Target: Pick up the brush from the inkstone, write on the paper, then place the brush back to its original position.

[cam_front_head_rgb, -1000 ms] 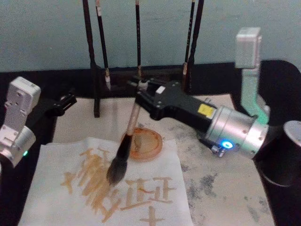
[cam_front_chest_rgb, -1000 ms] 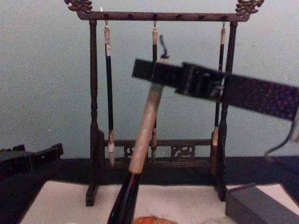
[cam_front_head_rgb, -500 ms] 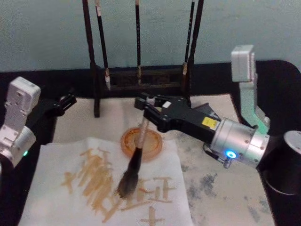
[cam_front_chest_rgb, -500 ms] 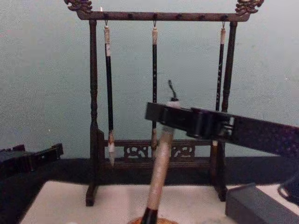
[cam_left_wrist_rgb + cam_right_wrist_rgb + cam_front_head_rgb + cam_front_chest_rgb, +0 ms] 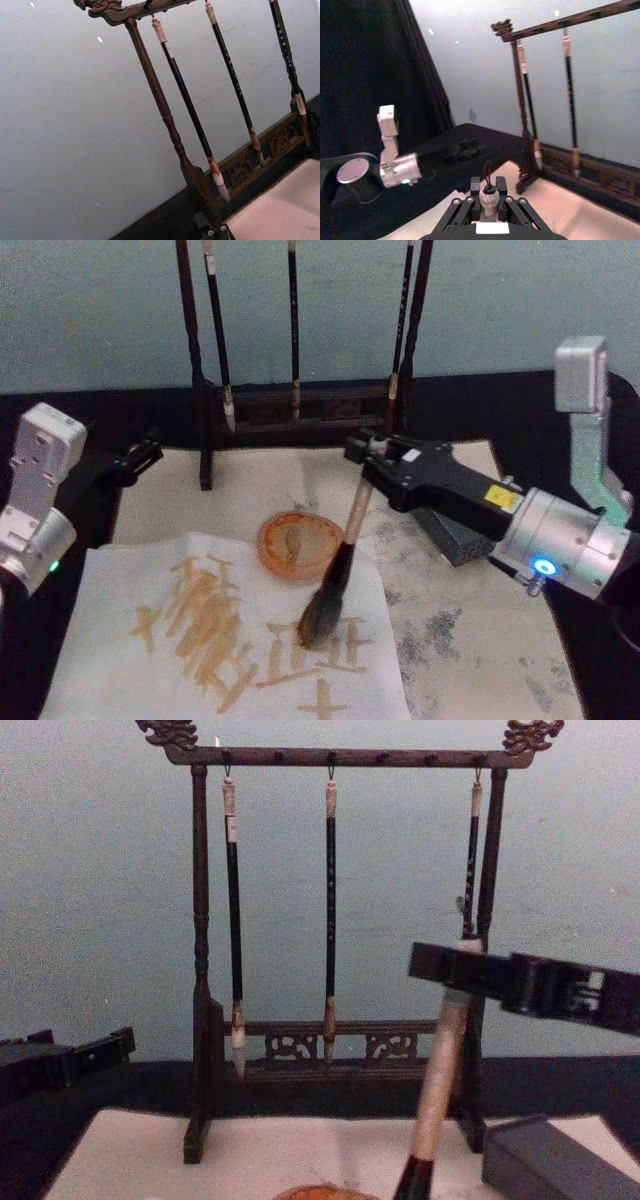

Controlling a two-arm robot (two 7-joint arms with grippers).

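My right gripper (image 5: 376, 453) is shut on the top of the brush (image 5: 352, 518), seen from behind in the right wrist view (image 5: 489, 204). The pale handle (image 5: 440, 1080) slants down and left. Its dark tuft (image 5: 319, 620) touches a white sheet (image 5: 110, 590) marked with tan strokes, which lies on the wide cream paper (image 5: 250, 485). The inkstone (image 5: 455, 538), a dark grey block (image 5: 540, 1160), sits to the right under my right arm. My left gripper (image 5: 135, 458) is parked open at the left edge of the paper, away from the brush.
A dark wooden rack (image 5: 200, 970) with three slim hanging brushes (image 5: 330, 900) stands at the back of the paper. A round orange dish (image 5: 300, 545) sits just left of the brush handle. Black cloth surrounds the paper.
My right gripper has moved right and lower with the brush. The tuft came down onto the white sheet and dragged rightwards from the left strokes to the right ones. The left arm stayed still.
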